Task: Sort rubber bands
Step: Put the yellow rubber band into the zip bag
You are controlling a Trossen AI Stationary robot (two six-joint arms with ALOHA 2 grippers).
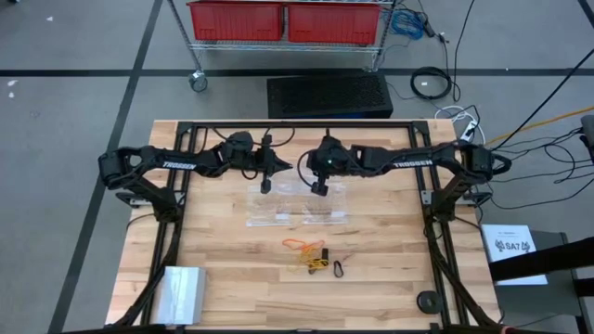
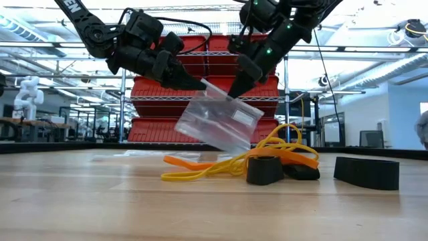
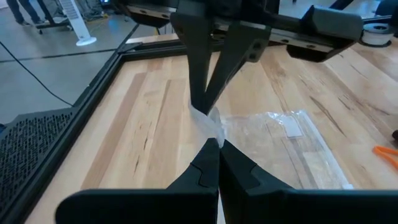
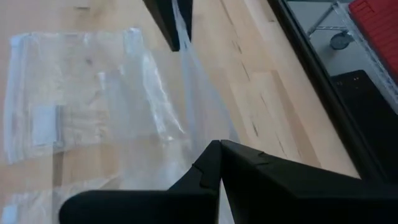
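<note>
A clear plastic bag (image 2: 217, 122) hangs lifted and tilted between my two grippers over the table's far middle. My left gripper (image 2: 199, 85) and my right gripper (image 2: 235, 88) are both shut on its upper edge, close together. In the high view they are my left gripper (image 1: 266, 184) and my right gripper (image 1: 319, 187). The rubber bands (image 1: 306, 252), orange and yellow loops, lie in a small tangle on the table nearer the front edge, with a black one (image 1: 340, 269) beside them. In the low view the rubber bands (image 2: 267, 152) lie in the middle of the picture. My left gripper pinches the bag's upper corner (image 3: 210, 129) between its two fingers, slanting down from the table's left. The bag hangs below, clear of the table. My right gripper pinches the bag's upper edge (image 4: 198, 134) between its two fingers, slanting down from the right, a short way from the left fingers (image 4: 166, 22). The plastic (image 4: 186, 74) stretches between the two holds.
More clear bags (image 1: 297, 213) lie flat on the table under the grippers. A whitish-grey box (image 1: 181, 292) sits at the near left corner, and a small black round piece (image 1: 428, 301) at the near right. Red bins (image 1: 288, 19) on a wire cart stand beyond the far edge.
</note>
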